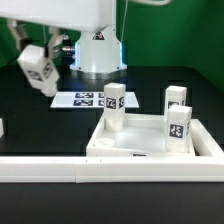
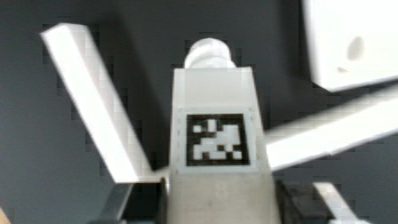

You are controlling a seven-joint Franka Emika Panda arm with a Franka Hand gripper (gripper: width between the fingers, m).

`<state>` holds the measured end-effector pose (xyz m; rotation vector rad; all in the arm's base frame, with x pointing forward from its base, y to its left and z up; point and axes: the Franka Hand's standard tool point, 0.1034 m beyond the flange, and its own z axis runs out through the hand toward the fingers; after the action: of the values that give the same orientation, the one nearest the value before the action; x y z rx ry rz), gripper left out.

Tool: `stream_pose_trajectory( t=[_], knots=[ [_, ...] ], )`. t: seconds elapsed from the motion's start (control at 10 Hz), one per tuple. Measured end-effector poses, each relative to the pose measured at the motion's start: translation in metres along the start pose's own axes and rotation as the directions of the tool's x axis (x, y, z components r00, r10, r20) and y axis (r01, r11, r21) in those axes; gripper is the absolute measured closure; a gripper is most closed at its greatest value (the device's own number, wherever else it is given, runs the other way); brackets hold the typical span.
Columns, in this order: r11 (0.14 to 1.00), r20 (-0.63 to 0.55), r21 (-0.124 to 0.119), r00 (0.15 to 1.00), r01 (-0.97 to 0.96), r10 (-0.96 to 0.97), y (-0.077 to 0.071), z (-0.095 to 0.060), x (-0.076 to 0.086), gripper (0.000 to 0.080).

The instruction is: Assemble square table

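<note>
My gripper (image 1: 40, 72) hangs above the black table at the exterior view's left, well apart from the square table. It is shut on a white tagged leg (image 1: 38, 66), which tilts in the grip. In the wrist view that leg (image 2: 217, 120) fills the middle, its tag facing the camera, with the dark fingers (image 2: 146, 200) pressed against its sides and the gripper (image 2: 217, 208) closed round it. The white square slab (image 1: 100, 146) lies at the front right. Three tagged legs stand upright on it: one (image 1: 113, 104) at its left, one (image 1: 178, 127) at the right front, one (image 1: 177, 97) behind.
The marker board (image 1: 85, 99) lies flat before the robot's white base (image 1: 97, 50). A long white rail (image 1: 60, 168) runs along the front edge. In the wrist view, two white bars (image 2: 98, 100) (image 2: 329, 130) and a white block (image 2: 352, 45) lie below the held leg.
</note>
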<state>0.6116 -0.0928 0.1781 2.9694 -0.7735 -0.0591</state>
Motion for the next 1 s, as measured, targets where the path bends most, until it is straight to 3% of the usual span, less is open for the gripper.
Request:
stream_pose_trajectory(
  t=[0.1, 0.2, 0.4, 0.6, 0.7, 0.8, 0.9, 1.0],
  knots=[
    [0.999, -0.084, 0.033, 0.996, 0.012, -0.009, -0.006, -0.008, 0.008, 0.0509],
    [0.998, -0.162, 0.055, 0.987, 0.016, -0.007, -0.009, -0.006, 0.007, 0.0509],
    [0.997, -0.268, 0.073, 0.963, 0.033, -0.013, -0.017, -0.003, 0.010, 0.0509],
    [0.997, -0.281, 0.078, 0.960, 0.030, -0.007, -0.022, 0.002, 0.006, 0.0509],
    [0.988, -0.340, 0.145, 0.935, -0.055, 0.102, -0.047, 0.006, -0.005, 0.0509],
    [0.982, -0.348, 0.175, 0.929, -0.070, 0.128, -0.076, 0.013, -0.025, 0.0509],
    [0.977, -0.346, 0.197, 0.926, -0.082, 0.147, -0.093, 0.012, -0.033, 0.0509],
    [0.975, -0.345, 0.199, 0.924, -0.100, 0.165, -0.100, 0.015, -0.035, 0.0509]
  ],
)
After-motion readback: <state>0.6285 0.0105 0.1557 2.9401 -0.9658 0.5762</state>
